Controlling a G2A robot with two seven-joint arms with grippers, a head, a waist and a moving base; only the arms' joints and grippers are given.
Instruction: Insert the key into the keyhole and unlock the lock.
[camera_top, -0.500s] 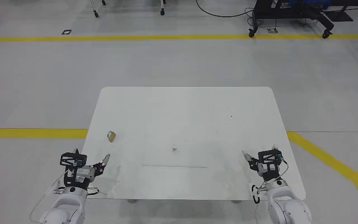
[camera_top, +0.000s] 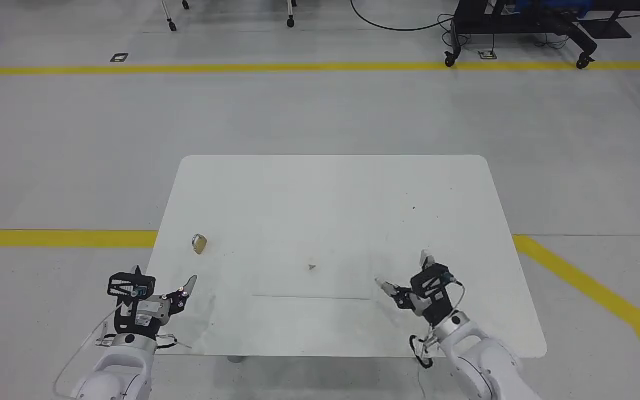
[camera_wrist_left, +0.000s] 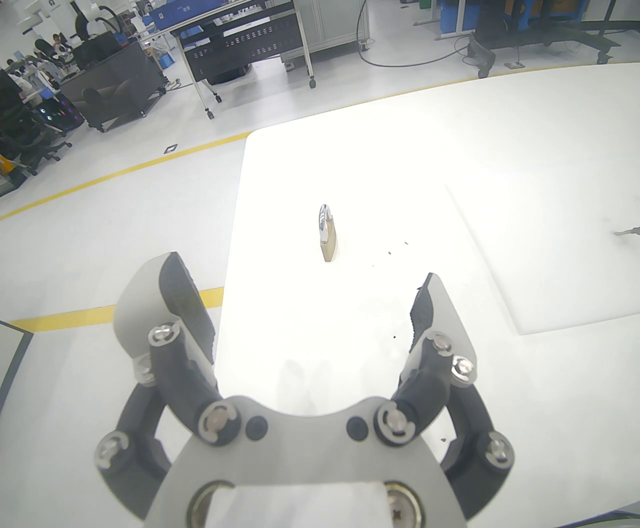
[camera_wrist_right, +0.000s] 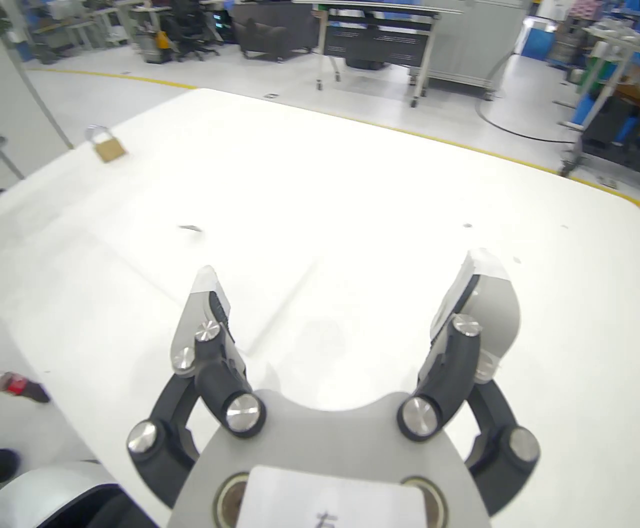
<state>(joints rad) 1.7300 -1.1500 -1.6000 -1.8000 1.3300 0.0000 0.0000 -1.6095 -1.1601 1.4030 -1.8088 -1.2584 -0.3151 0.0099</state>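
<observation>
A white table (camera_top: 330, 195) bears a lock (camera_top: 200, 241) and a key (camera_top: 312, 267).

top: overhead, looking down at table (camera_top: 330, 200) | wrists: low, close, facing across it | shared: lock (camera_wrist_left: 327, 242)

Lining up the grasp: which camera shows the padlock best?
The left wrist view: the padlock stands upright, edge-on, nearest and largest there. The right wrist view shows its broad face farther off; the top view, a small tan speck.
</observation>
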